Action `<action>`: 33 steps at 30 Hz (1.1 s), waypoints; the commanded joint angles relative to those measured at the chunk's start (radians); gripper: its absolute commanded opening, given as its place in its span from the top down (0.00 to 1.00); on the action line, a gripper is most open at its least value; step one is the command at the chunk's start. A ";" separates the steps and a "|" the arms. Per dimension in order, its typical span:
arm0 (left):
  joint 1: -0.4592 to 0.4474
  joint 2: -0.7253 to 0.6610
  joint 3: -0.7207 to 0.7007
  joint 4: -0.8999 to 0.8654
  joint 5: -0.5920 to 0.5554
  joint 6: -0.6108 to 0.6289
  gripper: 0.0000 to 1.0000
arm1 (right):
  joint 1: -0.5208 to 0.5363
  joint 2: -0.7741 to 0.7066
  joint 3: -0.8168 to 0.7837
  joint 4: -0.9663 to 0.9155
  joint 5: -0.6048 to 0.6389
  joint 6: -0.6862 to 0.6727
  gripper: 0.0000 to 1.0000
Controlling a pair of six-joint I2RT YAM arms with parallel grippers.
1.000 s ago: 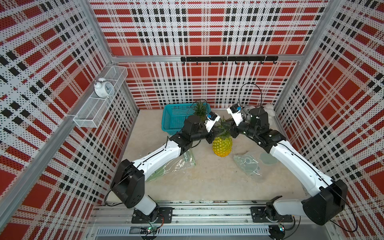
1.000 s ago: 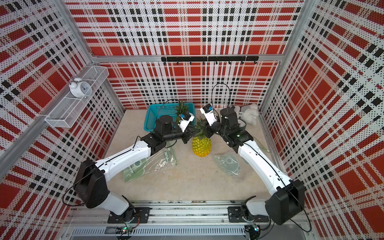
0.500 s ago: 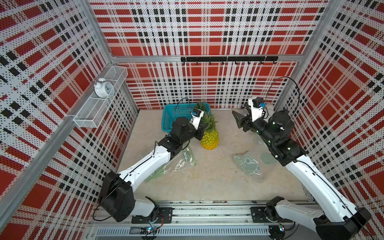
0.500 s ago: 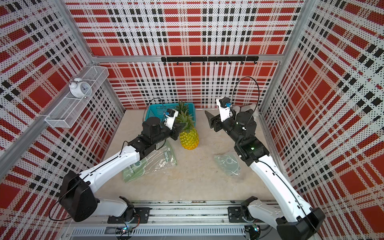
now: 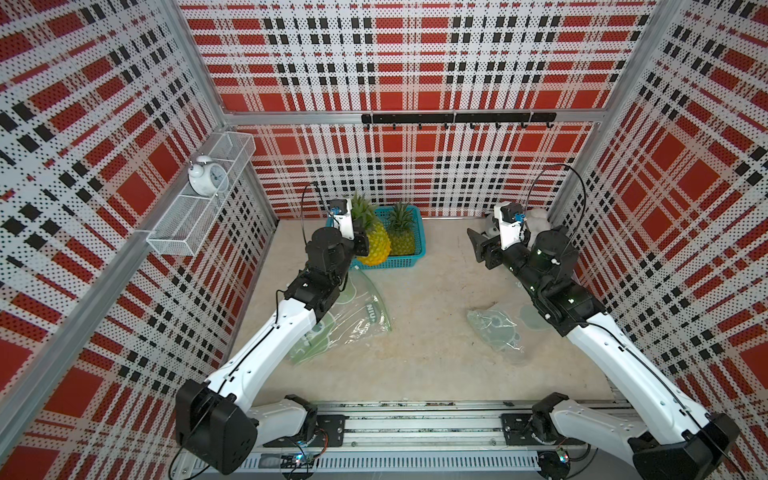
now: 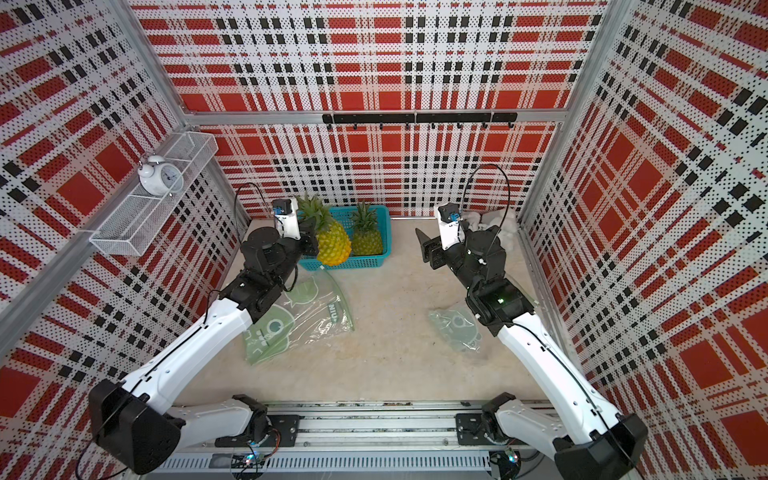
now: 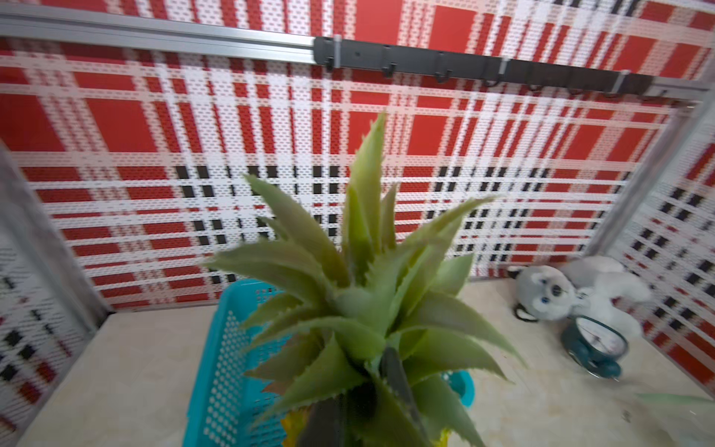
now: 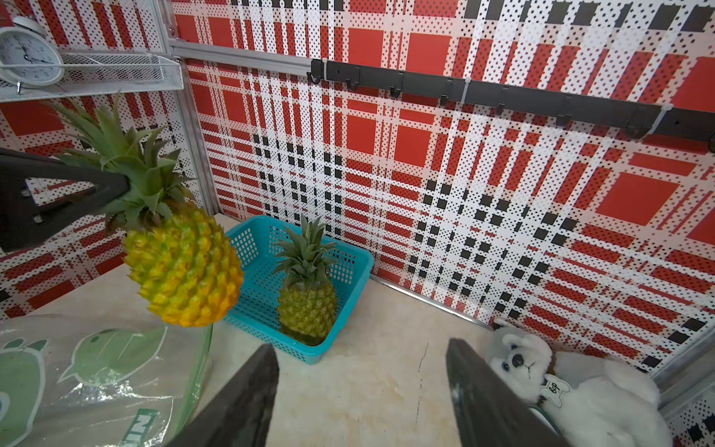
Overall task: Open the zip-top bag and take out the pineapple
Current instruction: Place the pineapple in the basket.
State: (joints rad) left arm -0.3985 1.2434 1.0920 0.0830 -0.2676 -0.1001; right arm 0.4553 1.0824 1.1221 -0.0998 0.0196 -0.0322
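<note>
pineapple (image 5: 372, 245) clenched by its crown in left gripper (image 5: 360, 243) over basket (image 5: 409, 259) edge, right gripper (image 5: 478, 249) released

Twin overhead views, two wrist close-ups

Glossy clear plastic zip-top bag (image 5: 345, 320), perforated turquoise plastic basket (image 5: 419, 245), matt stone-look tabletop (image 5: 432, 299).

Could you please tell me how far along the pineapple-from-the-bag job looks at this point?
Done: the pineapple is out of the zip-top bag, which lies flat on the table. In hand: the left end effector holds it by the crown, above the blue basket. Left: apparently setting it down. The right end effector is open, empty.
</note>
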 commanded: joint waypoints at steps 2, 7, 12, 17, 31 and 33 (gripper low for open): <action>0.029 0.024 0.024 0.247 -0.142 0.013 1.00 | -0.004 -0.030 -0.014 0.025 0.004 0.015 0.27; 0.038 0.141 0.033 0.362 -0.174 0.061 1.00 | -0.004 -0.046 -0.037 0.029 0.003 0.024 0.27; 0.046 0.252 0.040 0.496 -0.199 0.089 1.00 | -0.004 -0.056 -0.059 0.034 -0.015 0.047 0.27; 0.058 0.371 0.074 0.578 -0.194 0.106 1.00 | -0.004 -0.058 -0.071 0.035 -0.021 0.061 0.27; 0.069 0.556 0.137 0.526 -0.201 0.093 1.00 | -0.004 -0.056 -0.104 0.028 -0.020 0.072 0.27; 0.073 0.567 0.135 0.515 -0.190 0.085 1.00 | -0.004 -0.055 -0.106 0.029 -0.020 0.072 0.27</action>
State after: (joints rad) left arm -0.3370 1.8175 1.1683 0.4862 -0.4500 -0.0010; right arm 0.4549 1.0431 1.0252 -0.0914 0.0044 0.0250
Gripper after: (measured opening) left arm 0.120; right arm 0.731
